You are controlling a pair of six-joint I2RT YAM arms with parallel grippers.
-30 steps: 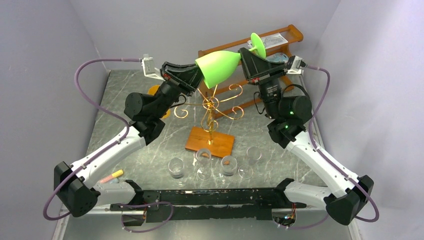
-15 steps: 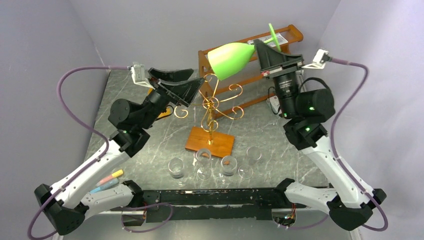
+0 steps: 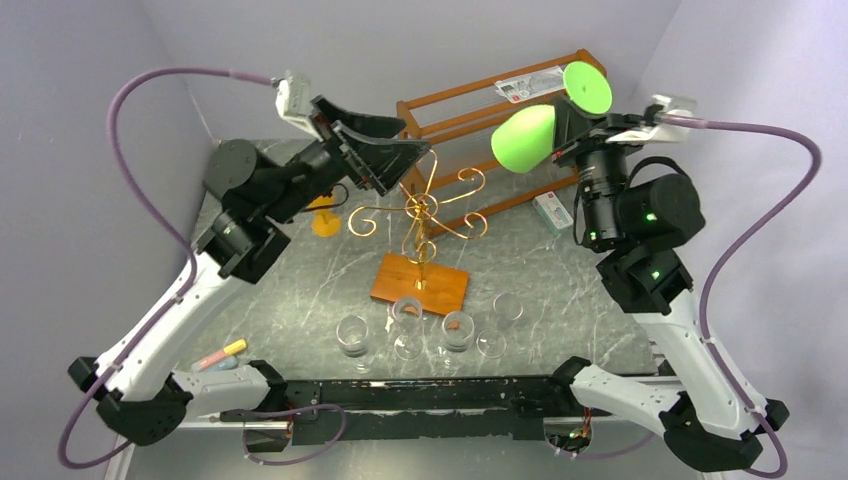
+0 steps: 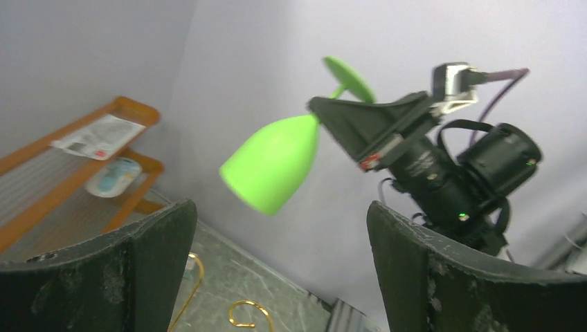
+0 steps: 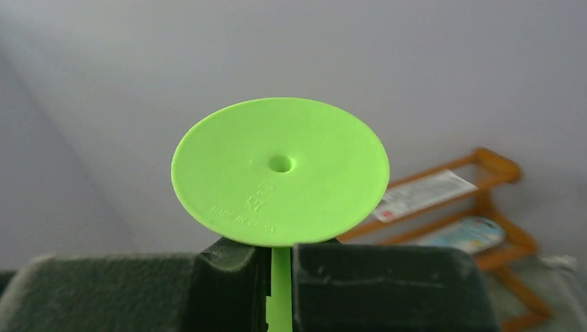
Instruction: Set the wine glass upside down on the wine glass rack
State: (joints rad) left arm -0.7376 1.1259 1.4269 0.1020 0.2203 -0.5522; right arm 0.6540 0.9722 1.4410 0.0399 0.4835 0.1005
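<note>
Right claw (image 3: 572, 115) pinches glass (image 3: 525, 138) stem, foot uppermost, held aloft. Left claw (image 3: 405, 140) spread, empty. Rack (image 3: 425, 205) below-left of right claw, no glass on it; hanging not yet done.

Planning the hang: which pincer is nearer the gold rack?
Left. The left pincer hangs open just left of the rack; the right pincer, shut on the glass, sits farther right.

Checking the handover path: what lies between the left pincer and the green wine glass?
Nothing; the left wrist view shows only open air between the left pincer and the wine glass.
</note>
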